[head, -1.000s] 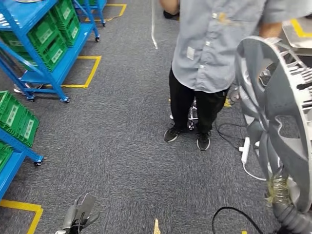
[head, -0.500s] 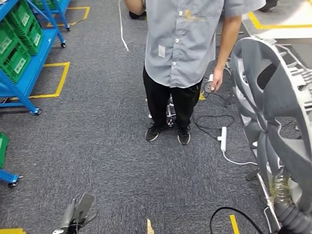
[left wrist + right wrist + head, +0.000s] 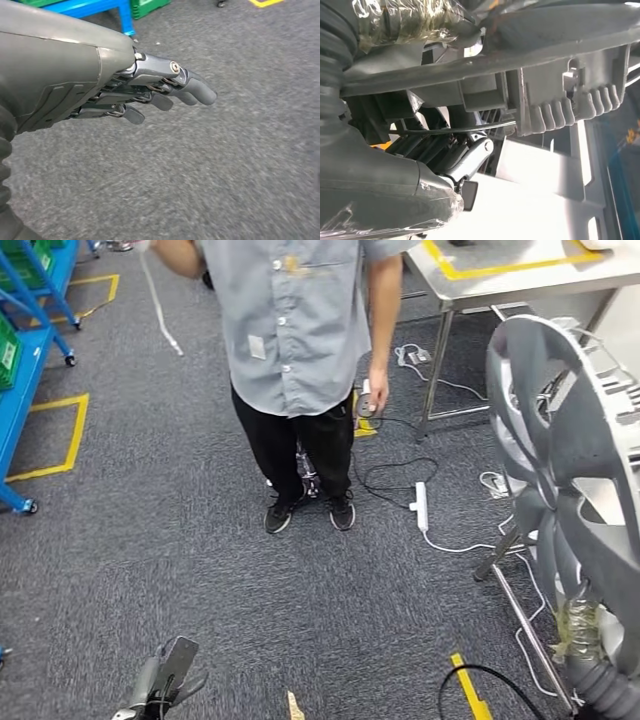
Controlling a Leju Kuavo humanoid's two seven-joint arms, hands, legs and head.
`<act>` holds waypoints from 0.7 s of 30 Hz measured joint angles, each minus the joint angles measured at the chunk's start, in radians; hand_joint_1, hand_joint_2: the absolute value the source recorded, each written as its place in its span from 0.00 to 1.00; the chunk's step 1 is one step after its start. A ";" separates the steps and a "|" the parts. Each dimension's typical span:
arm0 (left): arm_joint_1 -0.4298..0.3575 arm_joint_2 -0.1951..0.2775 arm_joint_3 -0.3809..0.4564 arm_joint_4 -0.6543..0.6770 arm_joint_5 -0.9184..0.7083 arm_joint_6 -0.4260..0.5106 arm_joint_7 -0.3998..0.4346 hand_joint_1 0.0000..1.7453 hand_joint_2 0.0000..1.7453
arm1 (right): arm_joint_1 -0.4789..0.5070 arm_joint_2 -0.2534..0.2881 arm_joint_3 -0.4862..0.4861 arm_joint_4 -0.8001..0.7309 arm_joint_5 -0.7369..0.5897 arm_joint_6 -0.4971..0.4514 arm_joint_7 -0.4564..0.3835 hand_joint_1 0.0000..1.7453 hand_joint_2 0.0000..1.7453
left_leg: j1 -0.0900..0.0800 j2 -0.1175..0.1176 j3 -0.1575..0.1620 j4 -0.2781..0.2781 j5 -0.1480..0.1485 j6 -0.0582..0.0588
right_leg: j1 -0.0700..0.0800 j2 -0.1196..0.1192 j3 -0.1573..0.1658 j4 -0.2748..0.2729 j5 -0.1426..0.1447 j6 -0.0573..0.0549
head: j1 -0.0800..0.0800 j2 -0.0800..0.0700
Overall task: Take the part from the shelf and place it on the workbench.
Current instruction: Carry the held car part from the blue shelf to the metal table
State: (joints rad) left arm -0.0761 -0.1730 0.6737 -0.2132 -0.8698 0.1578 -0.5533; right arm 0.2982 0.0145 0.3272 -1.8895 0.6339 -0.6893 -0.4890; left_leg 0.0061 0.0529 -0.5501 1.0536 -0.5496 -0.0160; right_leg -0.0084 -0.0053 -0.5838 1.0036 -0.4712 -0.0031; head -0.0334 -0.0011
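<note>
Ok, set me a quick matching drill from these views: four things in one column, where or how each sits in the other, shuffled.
Things:
1. large grey spoked wheel-cover part
2. left hand
3. white power strip
4. white-topped metal workbench

States:
A. lying on the carpet
B. held by the right hand
C. yellow tape on top
D. holding nothing, fingers extended

Pairs: 1-B, 2-D, 3-A, 4-C

One large grey wheel-cover part (image 3: 573, 490) stands at the right of the head view. One person (image 3: 302, 330) in a grey shirt stands on the carpet. One white worktop (image 3: 521, 275) sits behind, one white power strip (image 3: 420, 506) lies on the floor, and two blue shelf racks (image 3: 26, 350) stand at the left.
</note>
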 joint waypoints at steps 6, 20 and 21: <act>0.005 0.001 0.000 0.000 0.001 -0.003 -0.001 0.00 1.00 | -0.002 0.000 -0.001 0.000 -0.001 0.000 0.001 1.00 1.00 | -0.005 -0.052 -0.097 0.180 -0.029 0.020 | 0.010 0.072 0.002 0.000 0.002 -0.010 | -0.001 0.000; 0.002 -0.003 0.000 0.000 -0.002 -0.006 0.001 0.00 1.00 | -0.031 -0.007 -0.001 0.006 0.006 0.000 0.006 1.00 1.00 | -0.008 -0.016 0.010 -0.081 0.075 0.046 | -0.001 0.011 -0.150 0.276 -0.112 0.044 | 0.006 0.000; 0.002 -0.004 0.000 0.000 -0.002 -0.005 0.002 0.00 1.00 | -0.033 -0.009 -0.001 0.008 0.006 0.000 0.008 1.00 1.00 | -0.007 -0.005 0.012 -0.080 0.073 0.043 | -0.004 0.004 -0.128 0.235 -0.085 0.049 | 0.007 0.000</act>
State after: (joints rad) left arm -0.0746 -0.1765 0.6733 -0.2132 -0.8721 0.1525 -0.5513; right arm 0.2656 0.0053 0.3262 -1.8820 0.6404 -0.6892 -0.4809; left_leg -0.0005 0.0479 -0.5386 0.9736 -0.4770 0.0271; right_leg -0.0125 -0.0009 -0.7114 1.2388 -0.5557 0.0456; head -0.0267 -0.0011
